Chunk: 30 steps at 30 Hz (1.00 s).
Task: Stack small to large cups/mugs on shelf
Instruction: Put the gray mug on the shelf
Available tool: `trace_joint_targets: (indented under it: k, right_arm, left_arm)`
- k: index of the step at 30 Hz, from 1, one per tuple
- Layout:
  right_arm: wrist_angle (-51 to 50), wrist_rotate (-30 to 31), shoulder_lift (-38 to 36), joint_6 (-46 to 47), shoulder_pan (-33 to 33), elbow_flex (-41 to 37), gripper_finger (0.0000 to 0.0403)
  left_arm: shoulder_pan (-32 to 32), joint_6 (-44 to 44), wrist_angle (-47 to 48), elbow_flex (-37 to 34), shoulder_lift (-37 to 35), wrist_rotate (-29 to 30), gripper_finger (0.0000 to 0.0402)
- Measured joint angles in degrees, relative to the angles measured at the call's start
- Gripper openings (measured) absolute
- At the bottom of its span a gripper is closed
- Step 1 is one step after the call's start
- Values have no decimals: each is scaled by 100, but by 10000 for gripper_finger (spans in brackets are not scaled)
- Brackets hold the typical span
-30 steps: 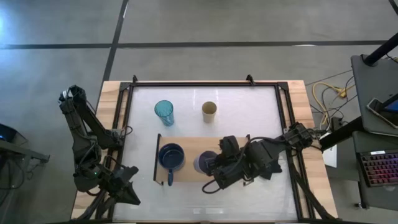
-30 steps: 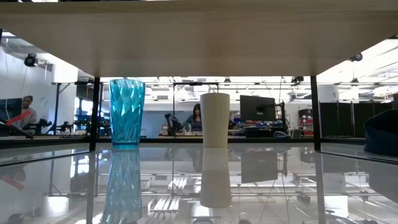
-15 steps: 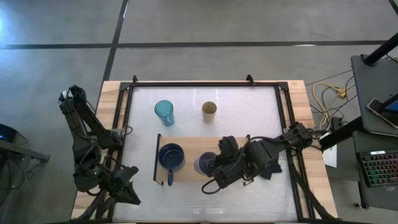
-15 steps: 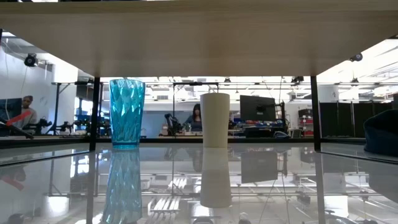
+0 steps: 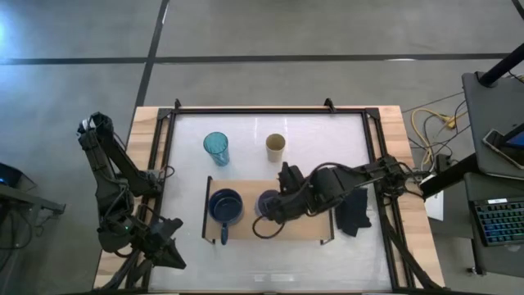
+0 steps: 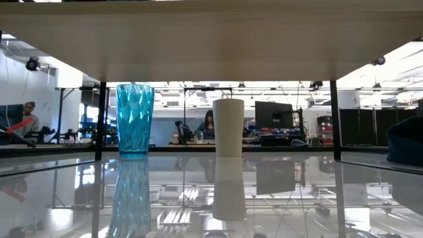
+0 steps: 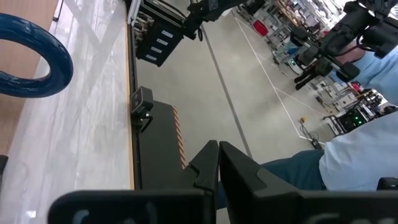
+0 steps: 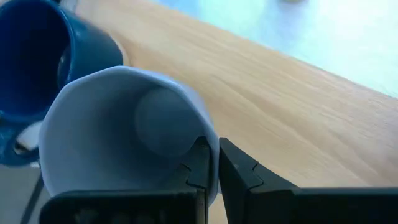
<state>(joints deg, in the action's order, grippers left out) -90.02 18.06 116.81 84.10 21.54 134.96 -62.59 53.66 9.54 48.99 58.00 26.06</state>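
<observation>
On the light-wood shelf (image 5: 311, 229) the wide navy mug (image 5: 225, 206) stands near the left frame end, and the grey-lavender mug (image 5: 268, 201) is beside it on its right. My right gripper (image 5: 275, 210) is shut on the lavender mug (image 8: 124, 130). The teal tumbler (image 5: 216, 147) and the tan cup (image 5: 276, 147) stand upright on the white tabletop beyond the shelf, and both show in the low view, tumbler (image 6: 135, 119) and cup (image 6: 228, 127). My left gripper (image 7: 217, 152) is shut and waits at the table's near left corner (image 5: 170, 248). My right gripper pinches the lavender mug's rim (image 8: 213, 146) on the side nearest the arm, one finger (image 8: 199, 163) inside the mug and one finger (image 8: 242, 173) outside. The fingers come slanting down from the table's right. Whether the mug's base rests on the board does not show.
A dark folded cloth (image 5: 354, 213) lies on the tabletop just right of the shelf's right frame end, and it also shows in the low view (image 6: 404, 140). Black rails run along the table's edges. People and equipment stand in the room behind.
My right arm has swung toward the table's far edge, uncovering the dark cloth it had hidden. Its gripper, with the lavender mug, has shifted a little toward the far side of the shelf board. The other cups have stayed put.
</observation>
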Motion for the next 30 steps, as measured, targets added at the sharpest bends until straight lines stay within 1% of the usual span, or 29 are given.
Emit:
trace_joint_targets:
  k: [4, 14, 20, 30]
  right_arm:
    - [0, -170, 0, -171, -32, -2, 12]
    - [0, -227, 0, -293, -164, -104, 12]
    - [26, -503, 0, -314, -168, -179, 12]
    - [58, -498, 0, -316, -170, -190, 13]
  left_arm:
    - [0, 0, 0, 0, 0, 0, 0]
    - [50, -65, 2, 0, 0, 35, 0]
    - [74, -108, 2, 0, 0, 39, 0]
    - [74, -108, 0, 0, 0, 37, 0]
